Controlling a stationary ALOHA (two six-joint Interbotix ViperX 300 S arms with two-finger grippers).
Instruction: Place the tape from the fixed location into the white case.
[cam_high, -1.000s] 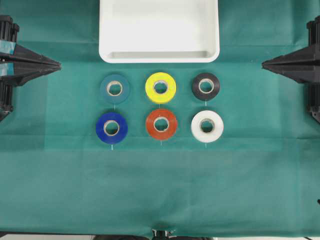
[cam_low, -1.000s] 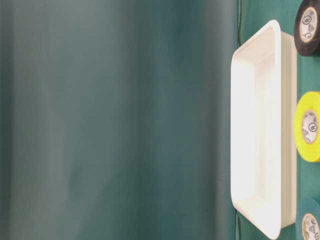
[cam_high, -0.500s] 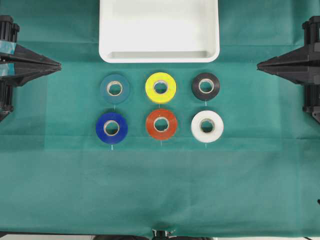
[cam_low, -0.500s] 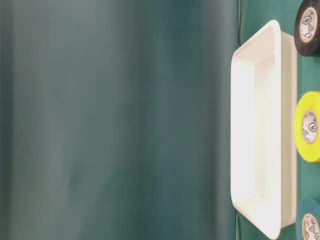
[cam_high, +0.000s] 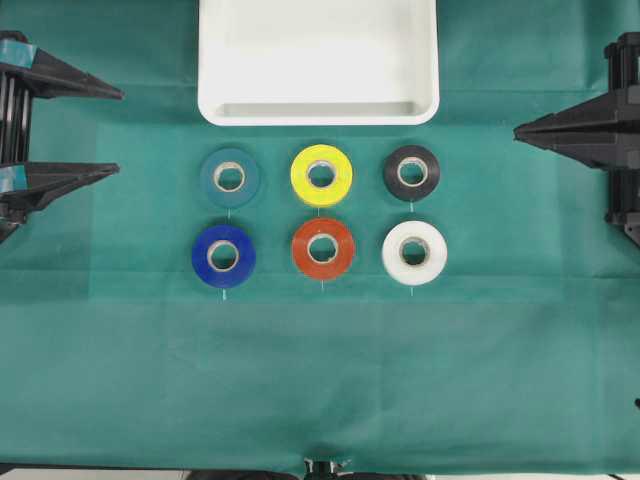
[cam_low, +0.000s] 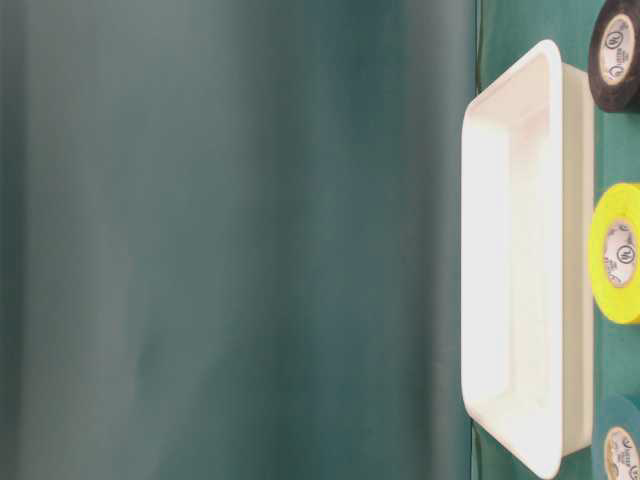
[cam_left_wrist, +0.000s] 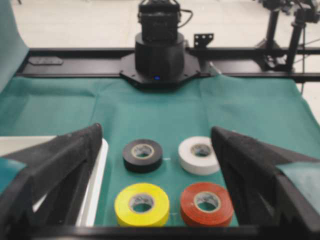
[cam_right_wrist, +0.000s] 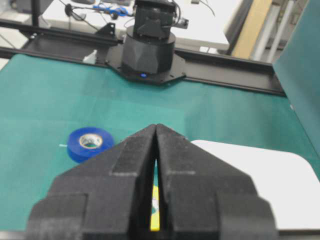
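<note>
The left end effector (cam_high: 118, 132) sits at the left edge of the bench, released, its two black fingers (cam_high: 70, 84) spread wide apart and pointing toward the middle with nothing between them. The right end effector (cam_high: 517, 130) sits at the opposite edge, clenched on nothing, its fingers pressed together into a single point aimed inward. Both are well apart from the rolls, which lie in two rows of three on the green cloth (cam_high: 320, 380) that covers the bench. The yellow tape (cam_high: 321, 175) lies flat in the middle of the row nearer the white case (cam_high: 318, 112), roughly midway between the two end effectors and touching neither. In the left wrist view the yellow tape (cam_left_wrist: 142, 204) shows in the gap between the spread fingers, low in the frame; in the right wrist view only a sliver of it shows through the slit between the closed fingers. To its left lies a teal roll (cam_high: 229, 177), to its right a black roll (cam_high: 411, 172). In front of them in the other row are a blue roll (cam_high: 223, 256), an orange-red roll (cam_high: 322, 248) and a white roll (cam_high: 414, 252). The white case lies just beyond the yellow tape, near it but not touching, and holds nothing.
</note>
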